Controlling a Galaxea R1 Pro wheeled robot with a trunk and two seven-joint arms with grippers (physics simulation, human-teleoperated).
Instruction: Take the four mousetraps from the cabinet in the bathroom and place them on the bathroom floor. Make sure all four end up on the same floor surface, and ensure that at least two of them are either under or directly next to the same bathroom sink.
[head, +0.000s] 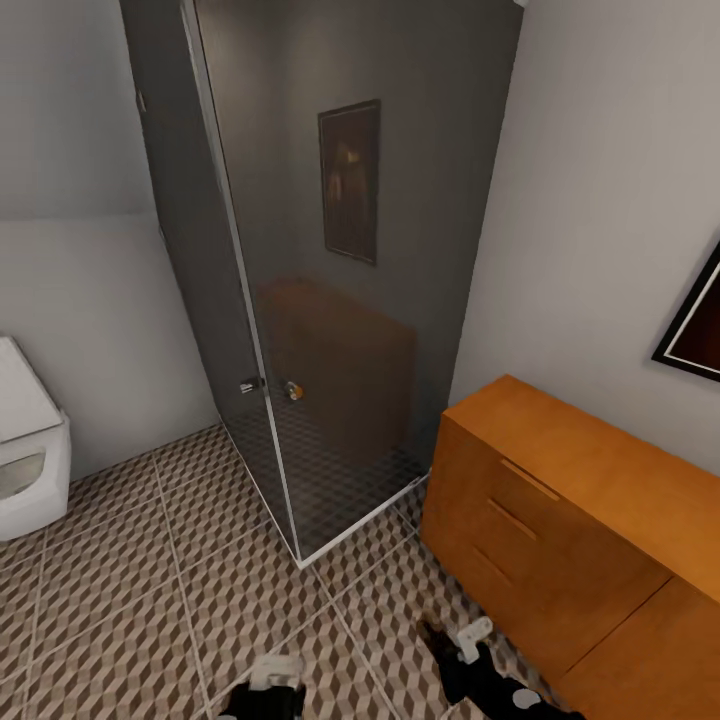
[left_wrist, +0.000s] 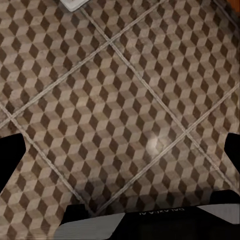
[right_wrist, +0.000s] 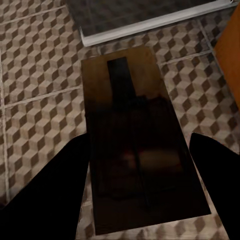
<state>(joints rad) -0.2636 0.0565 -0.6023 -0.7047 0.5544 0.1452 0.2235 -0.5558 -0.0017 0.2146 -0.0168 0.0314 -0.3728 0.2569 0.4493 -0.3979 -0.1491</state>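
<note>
A mousetrap (right_wrist: 135, 140), a dark brown flat slab with dark metal parts, is held between the two fingers of my right gripper (right_wrist: 140, 170), just above the cube-patterned bathroom floor (right_wrist: 35, 75). In the head view that gripper (head: 462, 645) hangs low in front of the orange-brown cabinet (head: 560, 500), with the dark mousetrap (head: 432, 636) sticking out of it. My left gripper (left_wrist: 120, 150) is open over bare floor tiles (left_wrist: 110, 100), its fingers wide apart with nothing between them. It sits at the bottom edge of the head view (head: 270, 685). The cabinet's drawers look closed. The bathroom sink is out of view.
A dark glass shower enclosure (head: 330, 300) with a white sill (right_wrist: 150, 22) stands straight ahead, close to the cabinet's left end. A white toilet (head: 25, 450) sits at the left wall. A framed picture (head: 695, 330) hangs above the cabinet. Patterned floor (head: 130, 600) stretches to the left.
</note>
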